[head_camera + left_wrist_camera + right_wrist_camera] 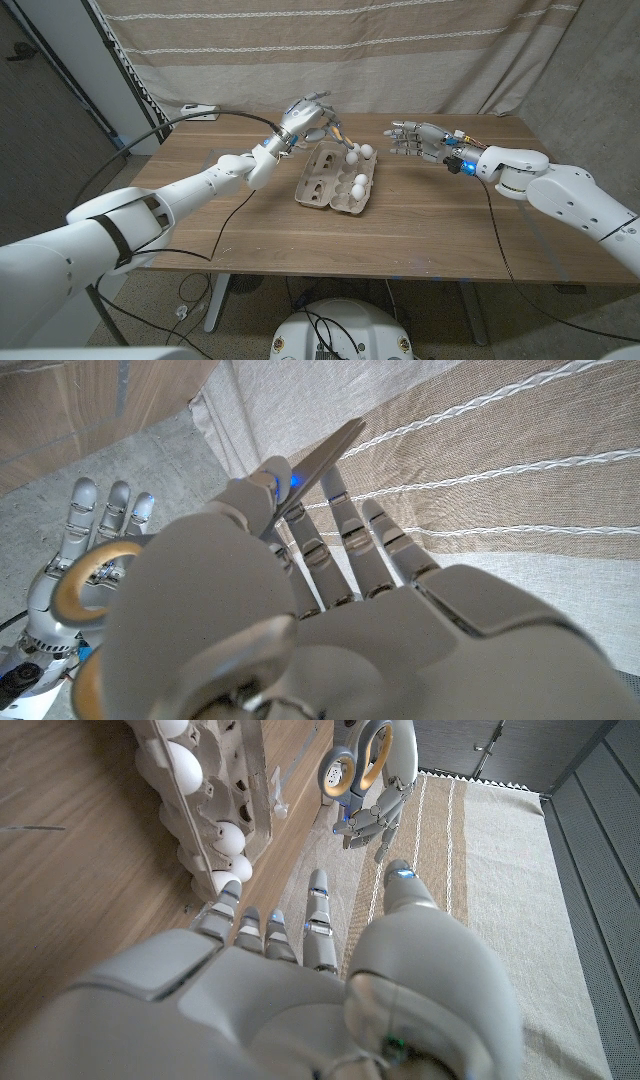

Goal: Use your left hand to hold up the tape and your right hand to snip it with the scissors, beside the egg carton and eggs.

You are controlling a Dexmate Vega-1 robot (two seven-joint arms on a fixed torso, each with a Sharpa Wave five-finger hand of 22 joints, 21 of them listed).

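Holding the scissors (335, 128) in my left hand (303, 120), raised above the table's far side, just behind the carton (335, 176); the left wrist view shows the blades (322, 458) running up along my fingers and the tan handle loops (92, 576) low by the palm. My right hand (418, 139) hangs empty, fingers apart, palm toward the left, well apart from it. The task assigns scissors to the right hand, so the step in hand looks like a transfer. Present the loops toward the right hand, blades pointing away. Close the right fingers through the loops before the left lets go. Keep both hands above the eggs (359, 185). I cannot make out any tape; it may be hidden.
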